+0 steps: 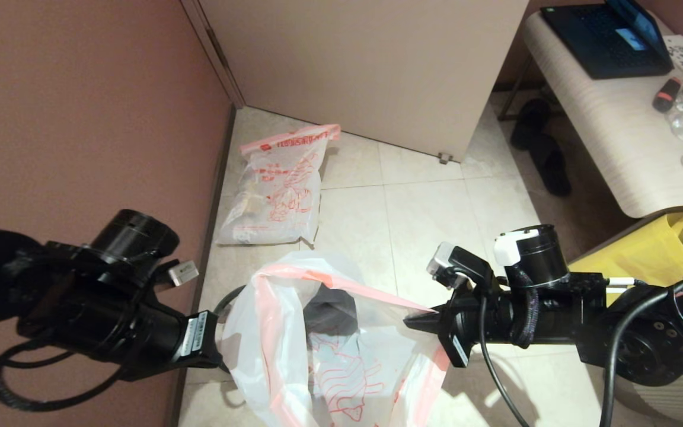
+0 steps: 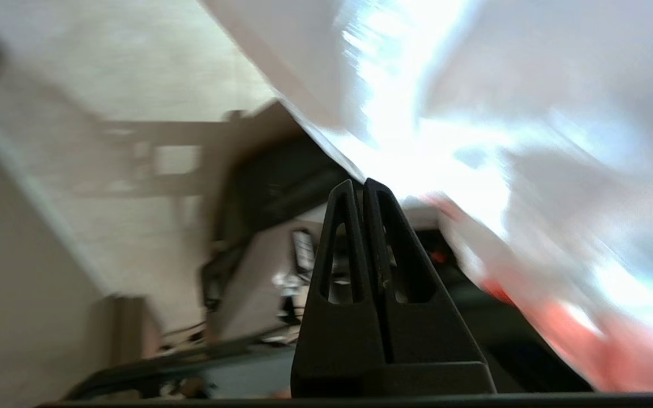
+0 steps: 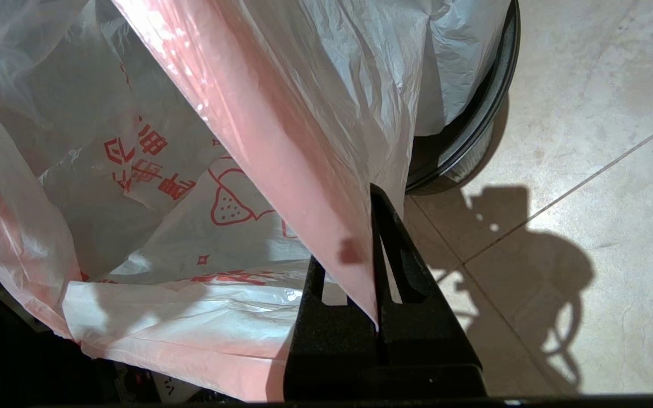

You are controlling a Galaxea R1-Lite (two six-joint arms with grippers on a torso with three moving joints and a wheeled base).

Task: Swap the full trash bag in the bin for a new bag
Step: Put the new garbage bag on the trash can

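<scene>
Nearest the robot, the new bag (image 1: 294,332) hangs spread between the two arms, its mouth open wide over the bin (image 3: 468,130), whose dark rim shows only in part beneath the plastic. The left gripper (image 1: 220,359) has its fingers pressed together beside the bag's edge at the robot's left; in the left wrist view the fingers (image 2: 380,238) meet with none of the thin film between them. The right gripper (image 1: 415,322) pinches the pink band at the opposite side, fingers narrow, the band trapped between them in the right wrist view.

The film looks very light, limp and slippery, and it probably tears if pulled hard at one spot. The doubled pink band along the mouth seems the soundest place to hold, as the right arm does now; the body of the bag would likely slide or stretch.

Some red print shows on the lower part of this bag, so it is not quite plain. Most of the bin is hidden by it, and whether the bag's bottom reaches inside cannot be told. The left wrist view is smeared, and the far edge of the mouth is hard to follow.

Farther off, the full trash bag (image 1: 279,190) lies on the floor (image 1: 424,201) by the wall, well apart from the bin.
</scene>
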